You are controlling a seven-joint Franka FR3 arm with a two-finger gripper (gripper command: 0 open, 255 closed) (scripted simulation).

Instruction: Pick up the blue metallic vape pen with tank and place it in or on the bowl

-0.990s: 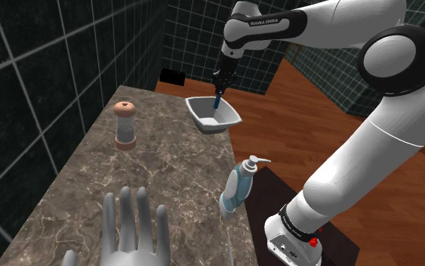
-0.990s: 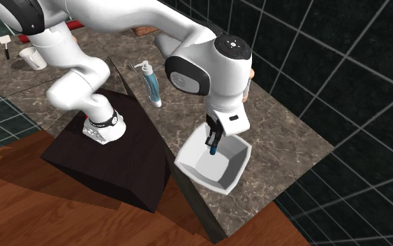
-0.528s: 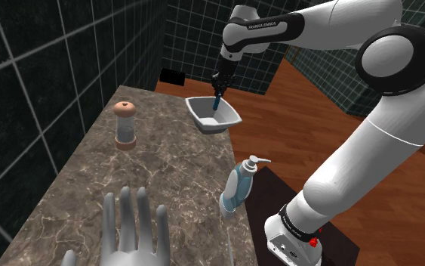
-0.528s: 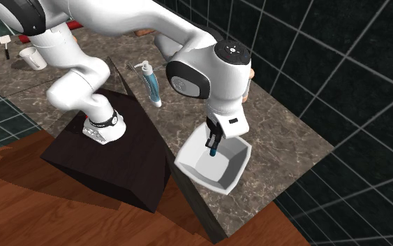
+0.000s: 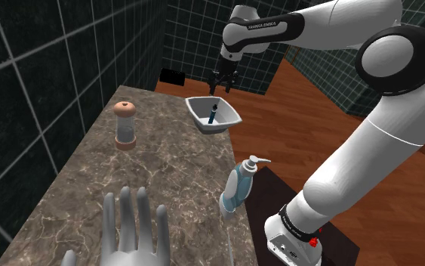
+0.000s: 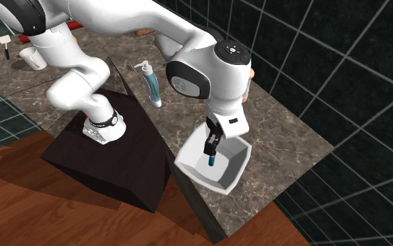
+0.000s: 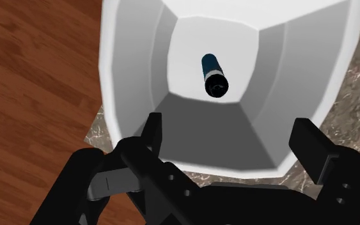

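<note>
I see the blue vape pen [image 7: 214, 75] inside the white bowl [image 7: 127, 64] at the counter [image 5: 150, 174] corner, just below my pincer [image 7: 229, 128], fingers spread wide, gripping nothing, touching nothing

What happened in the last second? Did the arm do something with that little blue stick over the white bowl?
The gripper opened and let go of the blue pen. The pen dropped from between the fingers and now sits lower inside the white bowl, clear of them. The arm itself hardly moved. The bowl, the pump bottle and the capped cylinder stayed where they were.
</note>
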